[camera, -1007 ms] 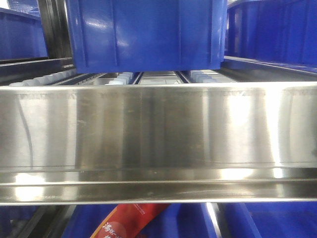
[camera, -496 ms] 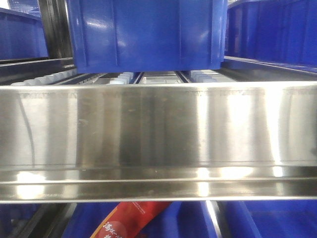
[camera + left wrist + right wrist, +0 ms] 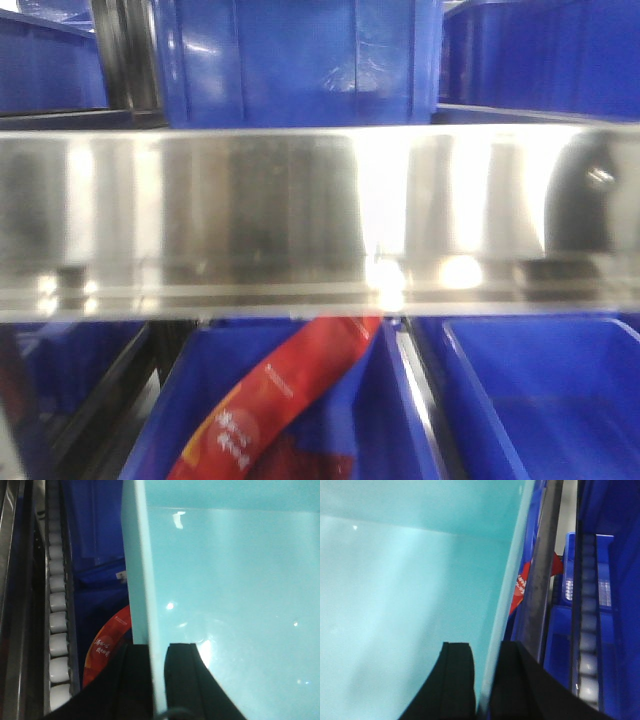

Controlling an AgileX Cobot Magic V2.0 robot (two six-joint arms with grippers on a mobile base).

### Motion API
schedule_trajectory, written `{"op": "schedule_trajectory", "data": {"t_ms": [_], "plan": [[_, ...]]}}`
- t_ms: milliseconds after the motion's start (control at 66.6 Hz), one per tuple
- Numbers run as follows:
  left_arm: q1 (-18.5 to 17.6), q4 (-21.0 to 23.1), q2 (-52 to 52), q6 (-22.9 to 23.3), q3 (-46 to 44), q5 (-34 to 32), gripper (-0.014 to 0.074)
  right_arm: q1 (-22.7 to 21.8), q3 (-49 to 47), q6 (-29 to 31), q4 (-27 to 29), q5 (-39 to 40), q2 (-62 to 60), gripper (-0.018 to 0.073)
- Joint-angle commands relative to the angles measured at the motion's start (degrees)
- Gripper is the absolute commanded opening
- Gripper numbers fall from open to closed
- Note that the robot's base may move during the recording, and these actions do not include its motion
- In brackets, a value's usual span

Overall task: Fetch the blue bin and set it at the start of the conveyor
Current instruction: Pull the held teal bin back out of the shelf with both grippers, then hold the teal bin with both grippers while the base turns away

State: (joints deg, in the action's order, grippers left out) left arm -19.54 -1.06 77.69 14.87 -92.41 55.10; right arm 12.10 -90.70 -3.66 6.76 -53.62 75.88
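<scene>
Both arms share it: left gripper (image 3: 157, 652) pinches the aqua bin (image 3: 225, 605) wall at bottom centre, right gripper (image 3: 482, 650) pinches the opposite wall, so it hangs between them; conveyor rollers in view

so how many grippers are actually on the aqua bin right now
2. The left gripper clamps one wall of the blue bin; the right gripper clamps another wall, each with one finger inside and one outside.
</scene>
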Motion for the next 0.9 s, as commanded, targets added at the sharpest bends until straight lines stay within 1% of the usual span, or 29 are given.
{"op": "schedule_trajectory", "data": {"t_ms": [0, 210, 391, 886], "plan": [[-0.17, 0.26, -0.76, -0.62, -0.45, -6.52, -0.0111, -0.10, -0.63, 1.53, -0.77, 1.72, -0.45, -0.0151], [-0.17, 0.26, -0.76, -0.62, -0.45, -14.38, -0.0111, -0.10, -0.63, 1.53, -0.77, 1.72, -0.45, -0.0151], [-0.17, 0.26, -0.76, -0.62, -0.45, -18.90, -0.0111, -0.10, -0.63, 1.53, -0.77, 1.72, -0.45, -0.0151], [-0.17, 0.26, -0.76, -0.62, -0.45, -19.14, -0.0111, -0.10, -0.63, 1.53, -0.77, 1.72, -0.46, -0.0151]]}}
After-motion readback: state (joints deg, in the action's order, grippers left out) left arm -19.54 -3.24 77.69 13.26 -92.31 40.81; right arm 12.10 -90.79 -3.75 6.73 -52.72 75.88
